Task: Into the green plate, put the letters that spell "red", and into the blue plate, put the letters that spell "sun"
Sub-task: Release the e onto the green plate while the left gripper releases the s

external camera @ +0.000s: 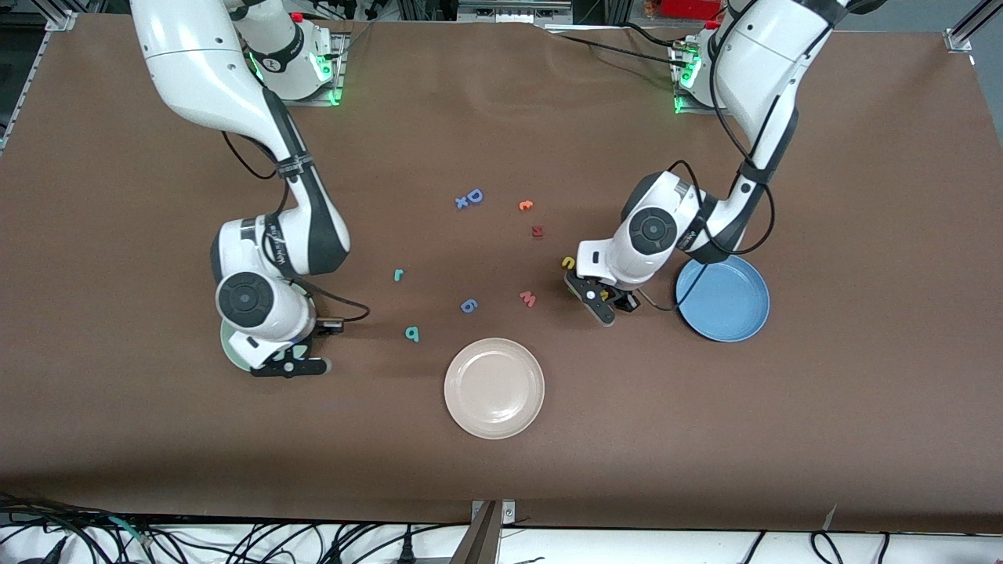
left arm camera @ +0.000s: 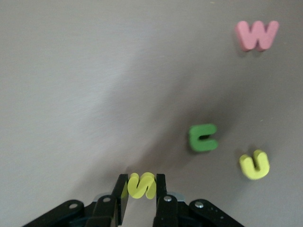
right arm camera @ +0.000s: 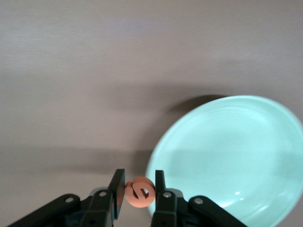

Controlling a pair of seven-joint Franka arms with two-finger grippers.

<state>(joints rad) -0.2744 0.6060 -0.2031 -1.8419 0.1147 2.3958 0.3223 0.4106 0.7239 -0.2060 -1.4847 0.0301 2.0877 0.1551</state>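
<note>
Yellow "s" [left arm camera: 141, 185], tiny foam, pinched btwn left end effector [left arm camera: 142, 189] fingers.

The left gripper's [left arm camera: 142, 188] fingers [left arm camera: 122, 194] pinch the yellow "s" [left arm camera: 140, 185] above the table [left arm camera: 85, 94].

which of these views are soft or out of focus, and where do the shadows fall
Front view: sharp, evenly lit, faint shadows under both arms. Left wrist view: yellow "s" in the left tool is slightly soft, with a broad diagonal shadow on the table. Right wrist view: orange "e" in the right tool is blurred; the green plate casts a dark shadow along its rim.
</note>
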